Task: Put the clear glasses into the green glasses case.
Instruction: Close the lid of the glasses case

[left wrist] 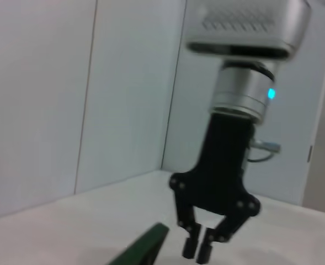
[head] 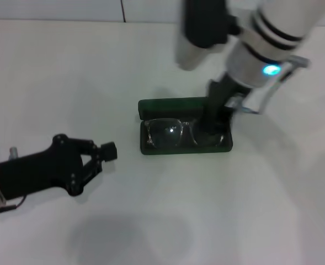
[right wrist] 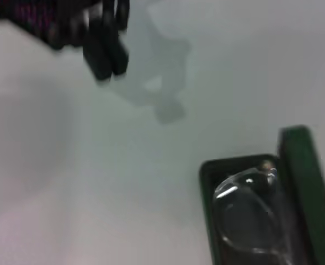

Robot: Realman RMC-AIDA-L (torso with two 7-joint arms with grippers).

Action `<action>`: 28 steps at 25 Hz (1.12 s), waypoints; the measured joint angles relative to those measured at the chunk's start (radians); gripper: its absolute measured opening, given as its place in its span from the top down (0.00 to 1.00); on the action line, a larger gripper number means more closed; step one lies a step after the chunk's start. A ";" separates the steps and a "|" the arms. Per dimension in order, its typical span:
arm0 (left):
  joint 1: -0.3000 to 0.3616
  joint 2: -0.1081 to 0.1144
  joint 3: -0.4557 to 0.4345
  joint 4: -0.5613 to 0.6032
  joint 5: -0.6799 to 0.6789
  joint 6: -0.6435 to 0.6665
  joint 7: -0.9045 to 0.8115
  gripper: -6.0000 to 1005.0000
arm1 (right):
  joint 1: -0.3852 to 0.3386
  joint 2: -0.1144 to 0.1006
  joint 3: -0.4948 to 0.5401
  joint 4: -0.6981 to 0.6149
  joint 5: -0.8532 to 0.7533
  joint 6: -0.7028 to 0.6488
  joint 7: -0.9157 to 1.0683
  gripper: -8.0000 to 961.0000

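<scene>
right gripper (head: 213, 130) fingers nearly together, holding nothing, right over the clear glasses (head: 176, 133), which lie inside the open green glasses case (head: 173, 106). lift straight up, don't snag frame. left gripper (head: 106, 152) idle, pinched narrow, well off.

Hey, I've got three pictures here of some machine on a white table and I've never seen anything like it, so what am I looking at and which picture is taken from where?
This is a two-armed robot. The wide picture comes from a camera on its head, looking down at a white table. The other two come from cameras on its wrists.

On the table lies an open green glasses case with clear glasses already resting inside it. The right wrist picture shows the same case and glasses close up.

The right end effector reaches down over the case's right end; the left wrist picture shows it with fingers nearly together and nothing visibly between them. The left end effector sits off to the left above the table, away from the case, holding nothing, fingers closed.
</scene>
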 joint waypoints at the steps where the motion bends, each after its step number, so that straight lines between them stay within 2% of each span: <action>1: -0.007 0.003 0.000 0.000 -0.006 0.001 -0.010 0.94 | -0.055 0.001 0.010 -0.081 -0.024 -0.013 0.005 0.91; 6: -0.036 0.021 0.000 -0.001 -0.049 0.015 -0.060 0.94 | -0.320 -0.006 0.060 -0.422 -0.053 -0.045 -0.009 0.91; 8: -0.044 0.032 0.000 -0.004 -0.074 0.034 -0.081 0.94 | -0.410 -0.004 0.100 -0.517 -0.037 -0.059 -0.038 0.91; 10: -0.055 0.046 0.000 -0.005 -0.096 0.056 -0.103 0.94 | -0.518 -0.004 0.148 -0.609 0.028 -0.074 -0.088 0.91; 11: -0.060 0.050 0.000 -0.005 -0.106 0.064 -0.113 0.94 | -0.551 -0.005 0.161 -0.631 0.055 -0.079 -0.106 0.91; 13: -0.071 0.061 0.000 -0.008 -0.123 0.079 -0.136 0.94 | -0.659 -0.007 0.230 -0.690 0.172 -0.093 -0.182 0.91; 15: -0.082 0.074 0.000 -0.012 -0.133 0.088 -0.160 0.94 | -0.726 -0.005 0.302 -0.704 0.276 -0.111 -0.246 0.91; 19: -0.118 0.090 0.000 -0.022 -0.128 0.092 -0.199 0.94 | -0.801 -0.007 0.457 -0.668 0.433 -0.178 -0.327 0.91; 20: -0.145 0.092 0.000 -0.031 -0.124 0.092 -0.209 0.94 | -0.813 -0.007 0.548 -0.620 0.476 -0.236 -0.370 0.91; 21: -0.145 0.092 0.000 -0.031 -0.124 0.092 -0.209 0.94 | -0.813 -0.007 0.548 -0.620 0.476 -0.236 -0.370 0.91; 28: -0.227 0.092 0.002 -0.041 -0.080 0.078 -0.240 0.94 | -0.813 -0.008 0.870 -0.367 0.565 -0.428 -0.578 0.90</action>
